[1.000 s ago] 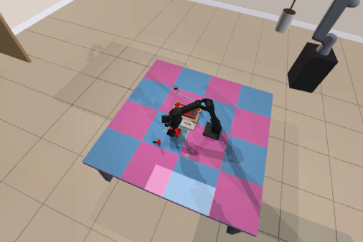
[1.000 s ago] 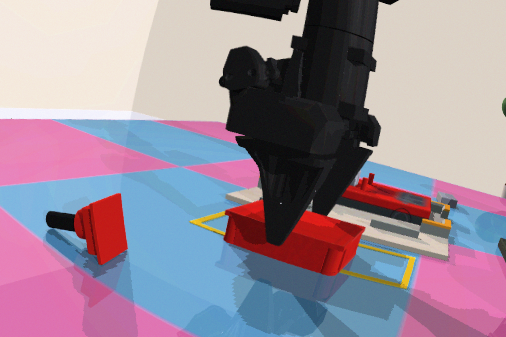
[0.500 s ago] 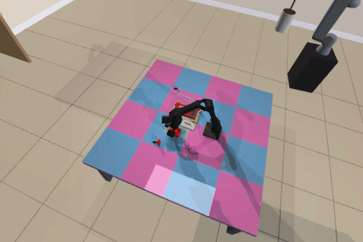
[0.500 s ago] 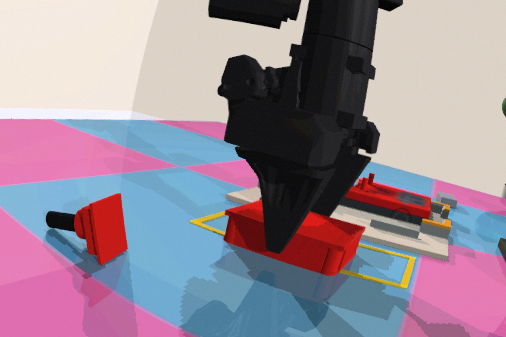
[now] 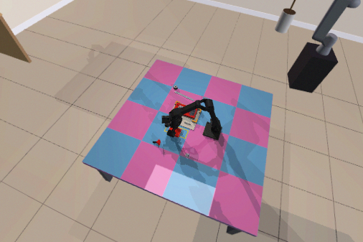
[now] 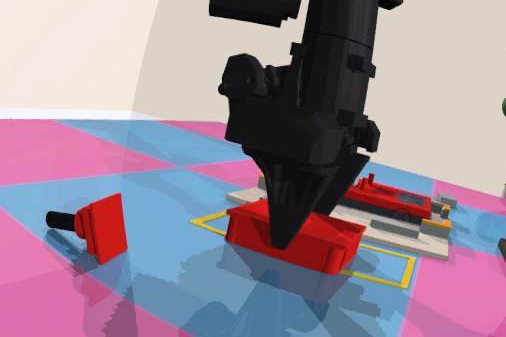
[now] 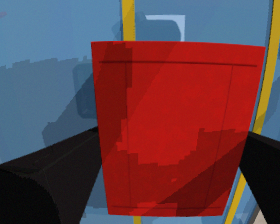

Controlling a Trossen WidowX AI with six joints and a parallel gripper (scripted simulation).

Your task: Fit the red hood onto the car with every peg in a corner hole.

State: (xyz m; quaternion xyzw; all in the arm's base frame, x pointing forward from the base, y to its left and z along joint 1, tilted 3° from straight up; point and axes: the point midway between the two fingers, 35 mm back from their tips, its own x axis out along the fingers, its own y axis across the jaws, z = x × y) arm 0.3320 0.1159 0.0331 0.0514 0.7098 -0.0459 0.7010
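The red hood (image 5: 176, 132) (image 6: 250, 237) (image 7: 176, 100) rests on the table with its flat roof up, partly over a yellow outline. My gripper (image 6: 300, 228) (image 7: 169, 135) is shut on the hood, one finger against each long side. The fingers point down and the far one is partly hidden in the exterior view. The red chassis (image 5: 181, 105) (image 6: 400, 198) sits in the pale jig (image 5: 188, 123) (image 6: 425, 246) beside the hood. Two pegs show at its near end in the exterior view; the others and the engine block are hard to make out.
The yellow outline (image 5: 187, 133) (image 6: 411, 272) (image 7: 128, 20) lies on the table. A red plate with a black handle (image 5: 158, 142) (image 6: 111, 229) lies left of the hood in the exterior view. A thin rod (image 5: 184, 95) and a small round part (image 5: 175, 87) lie beyond the jig.
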